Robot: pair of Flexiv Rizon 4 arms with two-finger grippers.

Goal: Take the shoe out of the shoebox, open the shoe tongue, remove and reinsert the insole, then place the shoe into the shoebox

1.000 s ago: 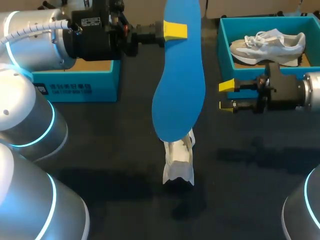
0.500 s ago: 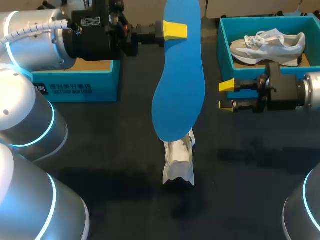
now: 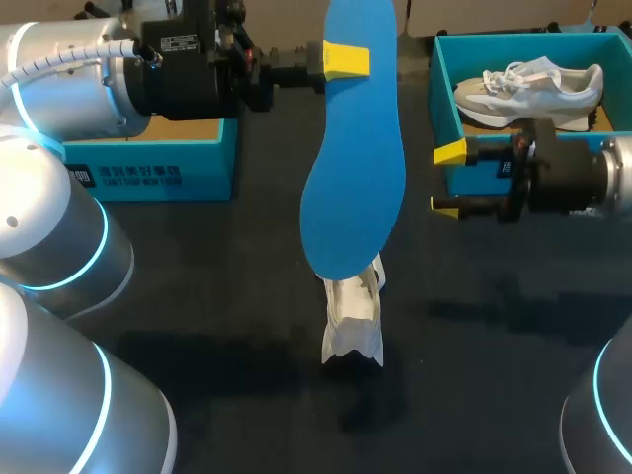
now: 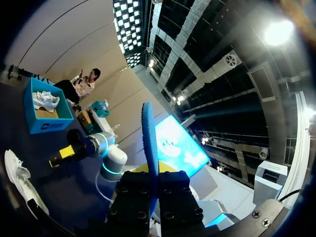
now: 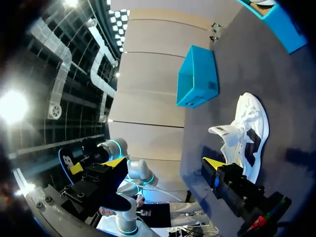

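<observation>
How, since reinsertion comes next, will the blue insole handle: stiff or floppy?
Probably semi-stiff: the insole, pinched only near one end by the left gripper, holds its shape with a slight curve. Likely light: it looks thin edge-on in the left wrist view. It may buckle if pushed into the shoe end-first.

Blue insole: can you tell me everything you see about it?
The insole is bright blue, thin, flat and foot-shaped, maybe foam. It is held in the air above the table. The left gripper pinches it near its narrow end between yellow tips; the left wrist view shows it edge-on. Its wide end hangs over the white shoe on the table; whether they touch is unclear.
</observation>
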